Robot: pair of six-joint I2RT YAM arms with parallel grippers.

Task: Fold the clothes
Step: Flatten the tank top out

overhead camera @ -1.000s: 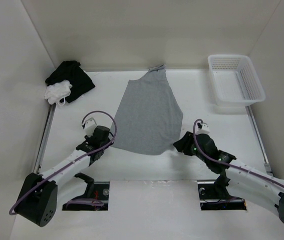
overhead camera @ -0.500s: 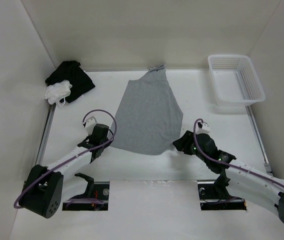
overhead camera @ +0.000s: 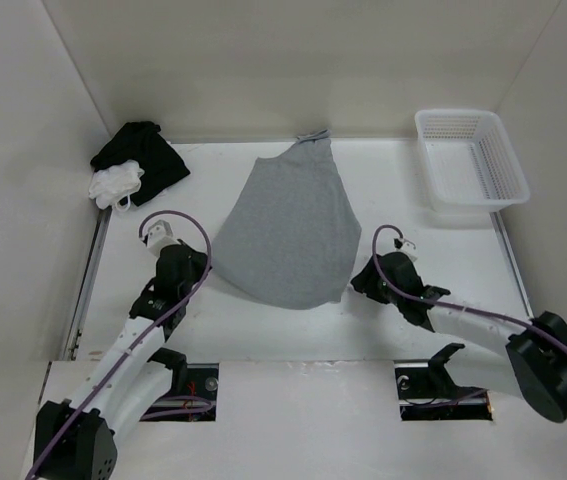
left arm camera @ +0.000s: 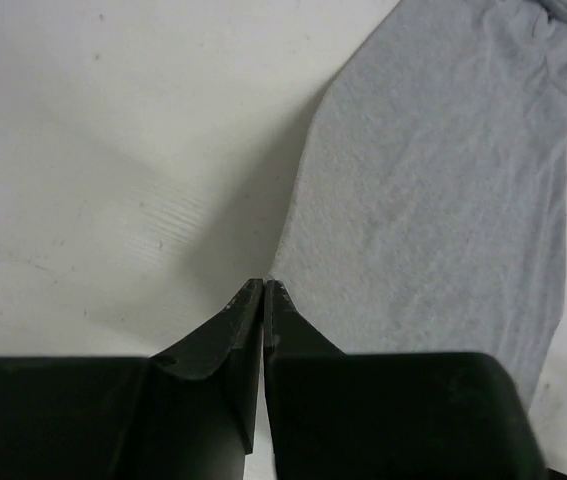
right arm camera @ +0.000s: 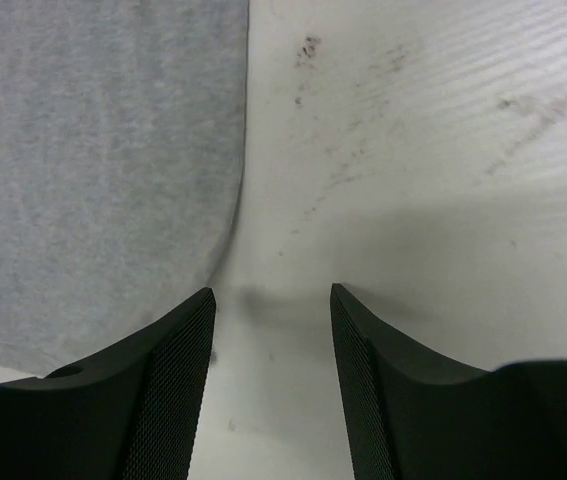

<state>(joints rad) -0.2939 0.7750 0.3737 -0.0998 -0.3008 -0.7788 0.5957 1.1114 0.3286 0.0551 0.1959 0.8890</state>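
Observation:
The clothes (overhead camera: 288, 230), a plain grey knit top, lie spread flat mid-table, narrow end to the back. My left gripper (overhead camera: 201, 266) sits at their near left corner. In the left wrist view its jaws (left arm camera: 264, 284) are shut, and the corner of the grey fabric (left arm camera: 433, 190) runs right into the tips, with shadow beneath that edge. Beside the near right edge my right gripper (overhead camera: 359, 283) stands open. In the right wrist view its left finger (right arm camera: 178, 345) overlaps the hem of the clothes (right arm camera: 93, 170), and only bare table shows inside the right gripper (right arm camera: 271, 292).
A white basket (overhead camera: 471, 160) stands at the back right. A black cloth bundle (overhead camera: 145, 158) with a small white cloth (overhead camera: 115, 186) on it lies at the back left. White walls close in the table on three sides.
My left gripper has closed at the top's near left corner and moved up and slightly back. The fabric's left edge has spread out leftward. The right gripper has crept slightly toward the hem.

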